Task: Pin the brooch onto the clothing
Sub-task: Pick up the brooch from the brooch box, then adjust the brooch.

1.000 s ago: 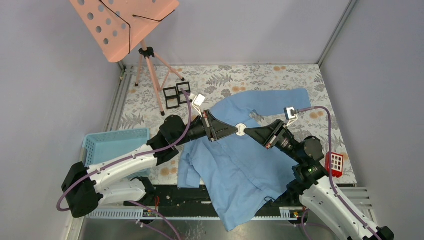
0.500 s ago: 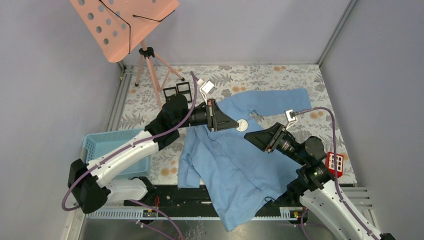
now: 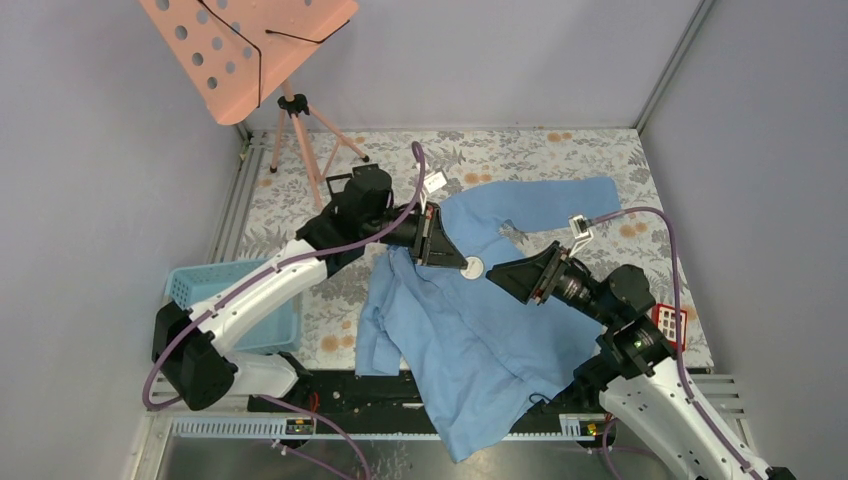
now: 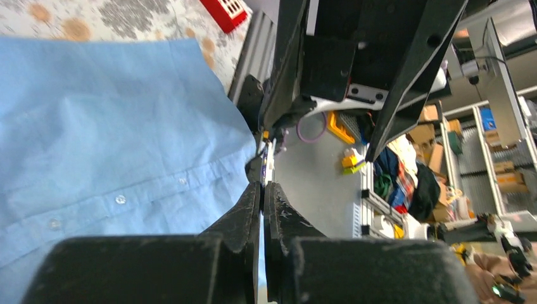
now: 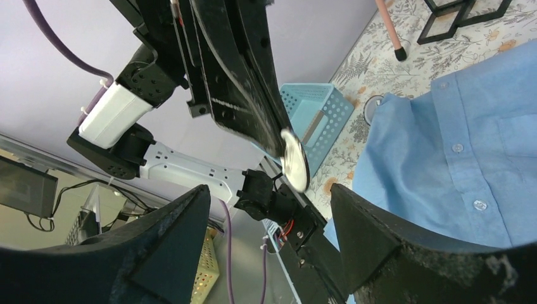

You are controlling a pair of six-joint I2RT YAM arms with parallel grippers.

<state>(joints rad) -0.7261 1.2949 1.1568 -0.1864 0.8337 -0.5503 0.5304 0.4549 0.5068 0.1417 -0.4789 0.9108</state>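
The clothing is a light blue shirt spread across the table, with its buttoned placket showing in both wrist views. The brooch is a small white round disc held above the shirt's chest. My left gripper is shut on it. In the left wrist view only a thin edge of the brooch sticks out past the closed left gripper. My right gripper is open just right of the disc. In its own view the brooch hangs beyond the spread right gripper, touching neither finger.
A pink music stand on a tripod stands at the back left. A light blue plastic basket sits at the left near my left arm's base. A small red block lies at the right edge.
My right gripper has opened, let go of the brooch and drawn back slightly. The left arm has swung its elbow toward the back while still holding the brooch.
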